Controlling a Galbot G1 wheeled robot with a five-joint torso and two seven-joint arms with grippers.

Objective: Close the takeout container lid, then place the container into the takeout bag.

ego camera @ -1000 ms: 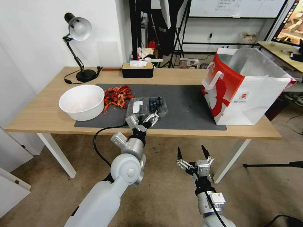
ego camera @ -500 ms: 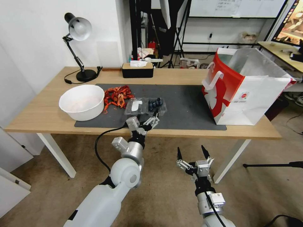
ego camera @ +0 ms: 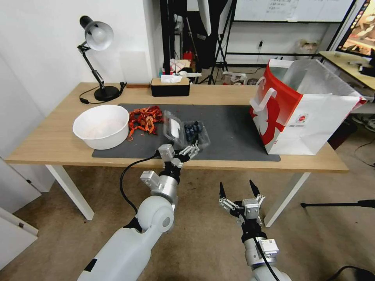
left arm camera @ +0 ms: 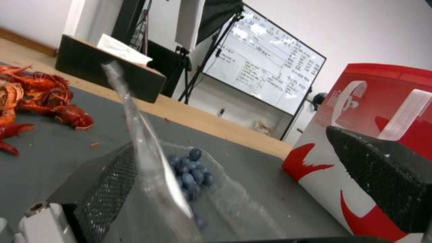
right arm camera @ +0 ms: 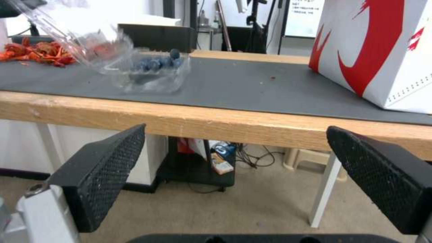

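Lid-closing step, I'd say: mid-frame in the head view, the left gripper (ego camera: 183, 150) has its fingers spread under the half-raised lid (ego camera: 174, 127). The container (ego camera: 196, 132) sits on the mat, the bag (ego camera: 302, 109) at right. Next it needs folding over and pressing shut. The right gripper (ego camera: 238, 190) is held open in front of the table.

Berry container (ego camera: 196, 132) on mat, lid (ego camera: 174, 127) half-raised; bag (ego camera: 302, 105) upright, open

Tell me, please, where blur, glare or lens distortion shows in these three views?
Head view: wide-angle bending at the edges, and the lid reads sharp. Left wrist view: the lid smears into a streak and the whiteboard is washed with glare. Right wrist view: the lid looks soft, while the table edge reads clearly.
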